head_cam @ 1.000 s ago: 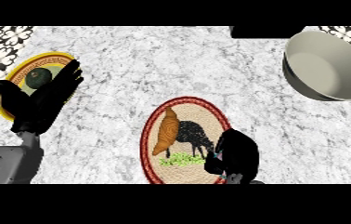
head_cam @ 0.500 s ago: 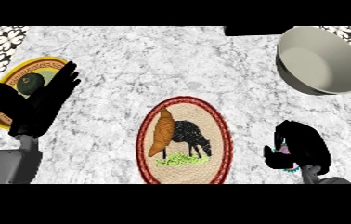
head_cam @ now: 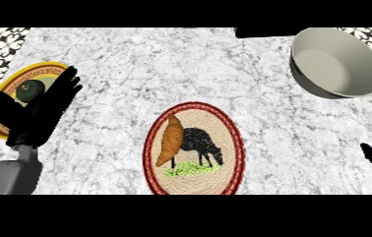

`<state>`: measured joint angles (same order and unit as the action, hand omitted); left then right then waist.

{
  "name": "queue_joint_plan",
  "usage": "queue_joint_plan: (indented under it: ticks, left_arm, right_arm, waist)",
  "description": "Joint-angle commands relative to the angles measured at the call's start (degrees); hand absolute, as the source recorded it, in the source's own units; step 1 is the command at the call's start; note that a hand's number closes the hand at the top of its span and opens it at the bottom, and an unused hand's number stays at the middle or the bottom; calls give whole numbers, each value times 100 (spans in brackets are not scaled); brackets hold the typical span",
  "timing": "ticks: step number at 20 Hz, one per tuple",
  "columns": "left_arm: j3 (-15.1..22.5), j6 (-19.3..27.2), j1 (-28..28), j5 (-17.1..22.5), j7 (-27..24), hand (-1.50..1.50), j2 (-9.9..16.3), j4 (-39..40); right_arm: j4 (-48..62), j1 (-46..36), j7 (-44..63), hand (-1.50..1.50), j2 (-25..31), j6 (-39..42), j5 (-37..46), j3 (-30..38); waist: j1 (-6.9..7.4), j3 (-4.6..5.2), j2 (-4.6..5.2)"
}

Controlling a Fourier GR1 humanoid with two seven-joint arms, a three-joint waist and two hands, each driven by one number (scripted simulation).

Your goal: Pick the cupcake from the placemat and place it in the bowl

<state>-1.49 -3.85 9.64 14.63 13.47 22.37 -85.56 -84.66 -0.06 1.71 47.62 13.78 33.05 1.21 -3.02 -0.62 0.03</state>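
Your left hand [head_cam: 42,110] rests at the left edge of the head view with its fingers straight and spread, holding nothing, its grey forearm [head_cam: 16,174] coming up from the lower left corner. The fingertips lie over the rim of a yellow plate [head_cam: 29,74] that sits at the counter's left edge; on that plate you can see a dark green round item [head_cam: 30,90], partly covered by the hand.

Of your right hand [head_cam: 367,152] only a small black sliver shows at the right edge of the view, about level with the placemat's middle. You cannot tell from this whether it is open or closed, or whether it holds anything.

The oval placemat [head_cam: 195,150] lies at the centre bottom of the marble counter [head_cam: 181,64], woven tan with a red rim and a black sheep on green grass printed on it. An orange-brown, pointed item [head_cam: 169,142] lies on the placemat's left half, its tip toward the lower edge. You cannot see a cupcake anywhere: not on the placemat, not in the bowl, and where it is cannot be told from this view.

The bowl [head_cam: 330,61] stands at the upper right of the counter, pale grey, well apart from the placemat, its inside showing only bare wall. A dark block [head_cam: 265,32] sits at the counter's far edge just left of the bowl.
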Motion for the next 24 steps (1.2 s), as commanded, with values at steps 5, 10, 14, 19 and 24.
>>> queue_joint_plan:
  ticks: [5,10,14,19,24]
  left_arm:
    - [126,34,-38,-109,-49,0,-112,-36]
    - [247,-64,113,-172,-26,0,-160,51]
    - [234,-56,159,-121,207,0,-196,-109]
    - [421,8,550,-317,111,0,-455,187]
    - [26,-295,476,-12,193,0,-119,73]
  right_arm:
    - [1792,69,-3282,150,1866,458,-996,1693]
    - [3270,-75,-5001,150,2671,642,-1126,2323]
    - [4242,-466,-5854,150,3132,673,-896,2288]
    - [4398,-1121,-5632,150,3256,1569,-1285,2051]
    - [3975,-1723,-4839,150,3035,2035,-1689,1795]
  waist:
    - [108,26,17]
    - [281,38,35]
    - [425,45,35]
    - [454,53,54]
    - [510,62,37]
